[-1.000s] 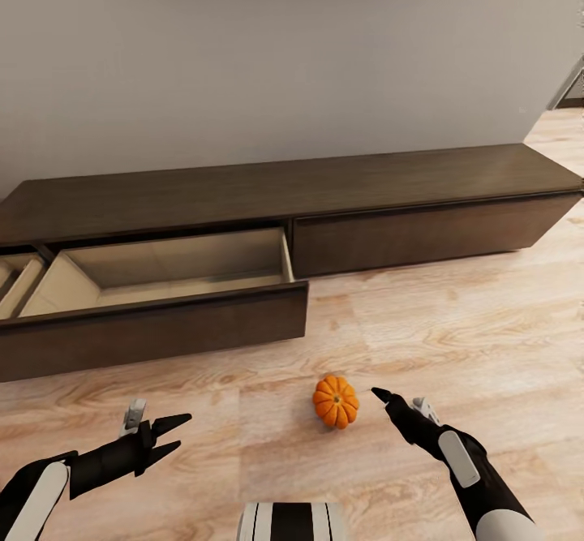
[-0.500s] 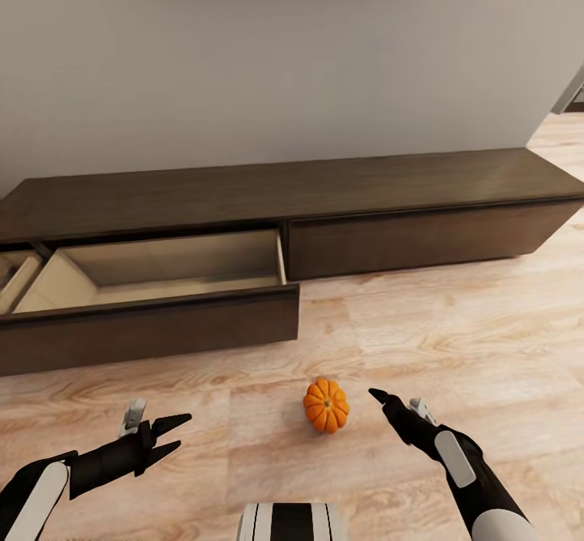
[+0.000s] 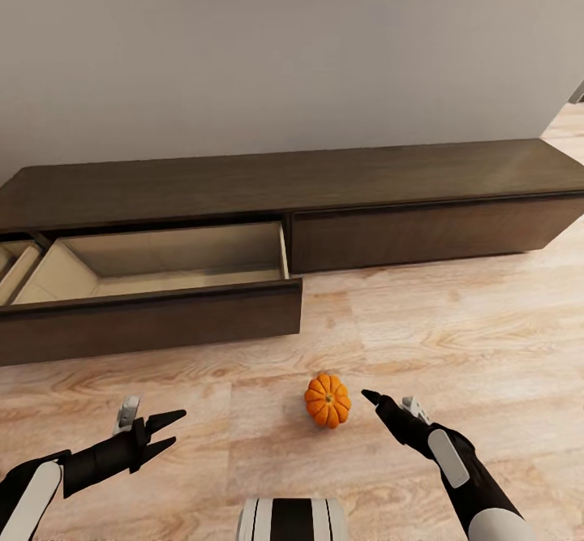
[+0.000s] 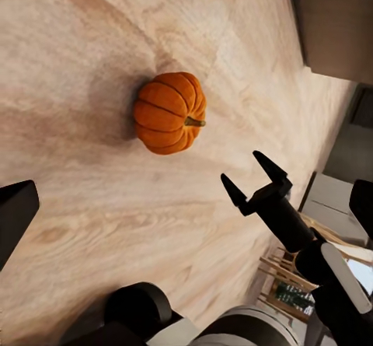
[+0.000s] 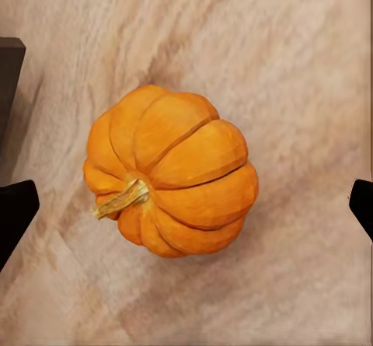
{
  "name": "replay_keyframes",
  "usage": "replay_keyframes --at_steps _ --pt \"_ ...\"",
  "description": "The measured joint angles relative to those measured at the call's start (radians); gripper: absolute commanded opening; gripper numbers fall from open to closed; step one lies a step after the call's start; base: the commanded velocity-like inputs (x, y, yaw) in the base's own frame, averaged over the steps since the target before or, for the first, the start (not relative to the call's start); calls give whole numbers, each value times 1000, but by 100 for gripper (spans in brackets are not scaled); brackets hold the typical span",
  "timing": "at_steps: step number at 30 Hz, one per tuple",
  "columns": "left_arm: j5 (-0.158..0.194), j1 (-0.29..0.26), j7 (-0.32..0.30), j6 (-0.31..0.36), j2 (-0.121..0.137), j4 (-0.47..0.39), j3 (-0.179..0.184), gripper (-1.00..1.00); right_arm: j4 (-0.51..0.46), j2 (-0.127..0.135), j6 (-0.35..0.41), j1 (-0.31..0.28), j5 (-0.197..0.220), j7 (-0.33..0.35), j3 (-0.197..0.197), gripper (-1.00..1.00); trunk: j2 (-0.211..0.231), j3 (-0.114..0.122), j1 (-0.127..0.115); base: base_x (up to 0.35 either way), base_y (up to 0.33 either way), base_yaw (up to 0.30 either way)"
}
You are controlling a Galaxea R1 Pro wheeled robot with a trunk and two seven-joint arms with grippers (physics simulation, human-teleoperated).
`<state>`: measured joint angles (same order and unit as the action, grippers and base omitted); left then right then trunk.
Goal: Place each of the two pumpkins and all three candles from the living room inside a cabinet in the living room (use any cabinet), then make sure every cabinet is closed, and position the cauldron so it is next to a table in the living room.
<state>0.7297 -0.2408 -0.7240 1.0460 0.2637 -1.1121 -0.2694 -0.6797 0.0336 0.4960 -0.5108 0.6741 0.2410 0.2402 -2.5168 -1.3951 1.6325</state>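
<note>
One orange ribbed pumpkin [image 3: 328,400] lies on the wooden floor in front of the long dark-brown cabinet [image 3: 341,172]. My right gripper [image 3: 380,403] hovers just right of it, open, with nothing held. In the right wrist view the pumpkin [image 5: 175,181] sits between the two black fingertips [image 5: 14,215], which stand far apart. My left gripper [image 3: 166,431] is open and empty, well left of the pumpkin. The left wrist view shows the pumpkin [image 4: 169,113] and the open right gripper [image 4: 252,176] beyond it. The other pumpkin, candles, cauldron and table are out of view.
A wide cabinet drawer [image 3: 154,318] is pulled out, its beige inside bare; a second open drawer [image 3: 12,265] shows at the far left. The right drawer front [image 3: 430,229] is shut. My base [image 3: 292,521] is at the bottom edge. Wooden chairs [image 4: 284,272] stand far off.
The whole head view has shifted a little, so the camera moved. The right gripper sits slightly nearer the pumpkin; the left arm keeps its pose.
</note>
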Motion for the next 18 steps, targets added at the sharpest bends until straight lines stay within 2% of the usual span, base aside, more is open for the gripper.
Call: replay_keyframes --at_steps 7,11,18 --pt "0 0 0 1 2 0 -2 100 -6 -3 -35 -1 2 -3 -3 100 -2 -27 3 0 0 0" --pt "0 0 -2 1 3 -1 -3 100 -9 -42 -42 -12 0 -33 -45 100 -3 -43 5 0 0 0" --pt "0 0 -6 1 3 -2 -4 100 -8 -57 -42 -17 4 -50 -68 100 -4 -70 8 0 0 0"
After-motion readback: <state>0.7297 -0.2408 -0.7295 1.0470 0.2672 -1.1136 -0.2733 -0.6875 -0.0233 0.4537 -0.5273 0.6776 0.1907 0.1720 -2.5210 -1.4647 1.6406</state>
